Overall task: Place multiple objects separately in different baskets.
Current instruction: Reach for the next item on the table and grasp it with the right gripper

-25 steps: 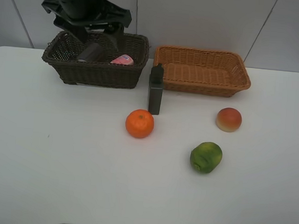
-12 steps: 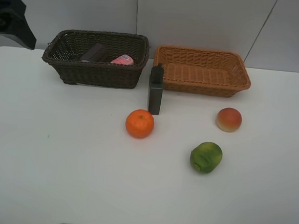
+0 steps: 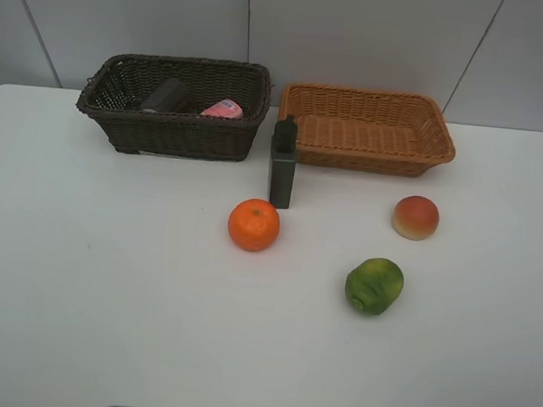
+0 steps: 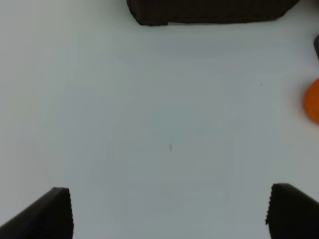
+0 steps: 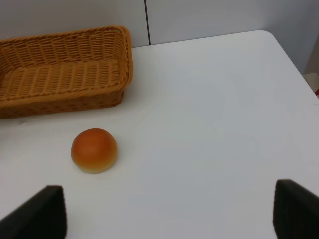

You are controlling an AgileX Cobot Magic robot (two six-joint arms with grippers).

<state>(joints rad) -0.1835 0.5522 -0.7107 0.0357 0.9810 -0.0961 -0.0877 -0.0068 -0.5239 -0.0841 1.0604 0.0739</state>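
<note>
In the exterior high view the dark brown basket (image 3: 174, 127) stands at the back left and holds the mauve cup (image 3: 165, 95) lying on its side and the pink squeeze bottle (image 3: 223, 109). The orange-tan basket (image 3: 363, 154) stands beside it, with nothing in it. The dark grey bottle (image 3: 283, 163) stands upright between them. The orange (image 3: 253, 225), the peach-like fruit (image 3: 416, 217) and the green fruit (image 3: 374, 285) lie on the table. Neither arm shows there. My left gripper (image 4: 169, 211) is open over bare table, with the brown basket (image 4: 209, 11) and orange (image 4: 313, 101) at the frame edges. My right gripper (image 5: 169, 211) is open, apart from the peach-like fruit (image 5: 94, 150) and tan basket (image 5: 65, 74).
The white table (image 3: 107, 294) carries everything; its right edge and far right corner (image 5: 271, 37) show in the right wrist view. A pale panelled wall (image 3: 358, 33) rises right behind the baskets.
The left arm, which stood over the dark brown basket a second ago, has drawn back to the left and left the exterior view. The mauve cup now lies in that basket.
</note>
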